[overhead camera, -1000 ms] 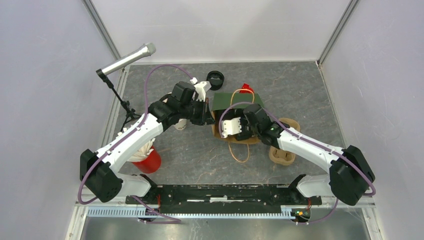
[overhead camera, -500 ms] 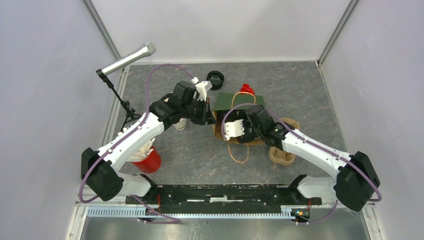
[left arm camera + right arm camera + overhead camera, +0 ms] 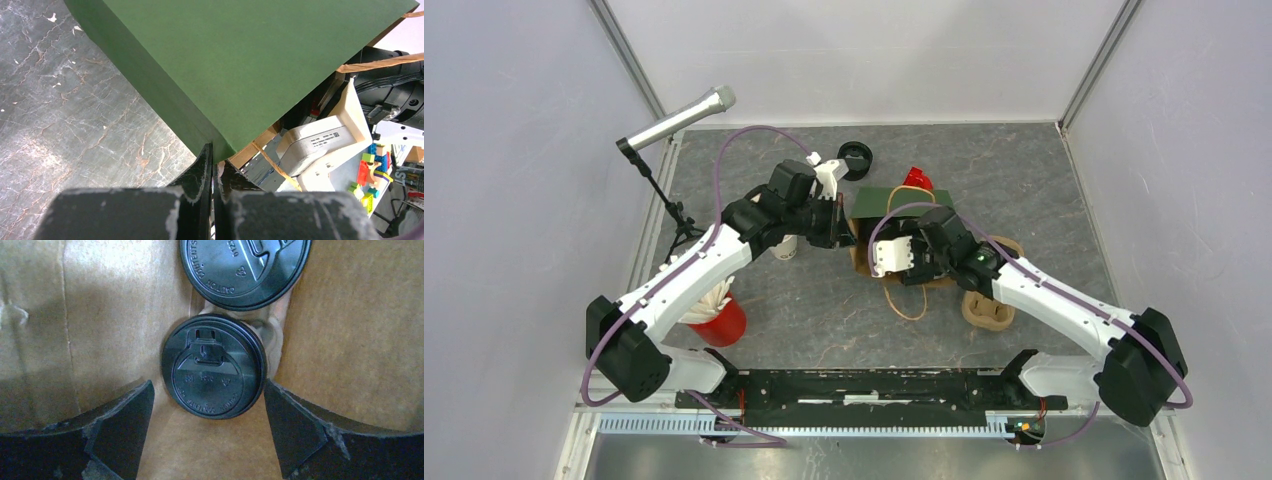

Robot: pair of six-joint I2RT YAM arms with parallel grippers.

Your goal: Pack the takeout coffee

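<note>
Right gripper, fingers spread wide, hangs inside a green bag with a brown lining. Between its fingertips stands a lidded cup, upright, its long axis pointing at the wrist, black lid facing it. A second lidded cup stands just beyond. Left gripper pinches the bag's edge

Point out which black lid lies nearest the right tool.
The whole lid, centred between the right tool's open fingers; the other lid lies beyond, cut off by the frame's top edge.
</note>
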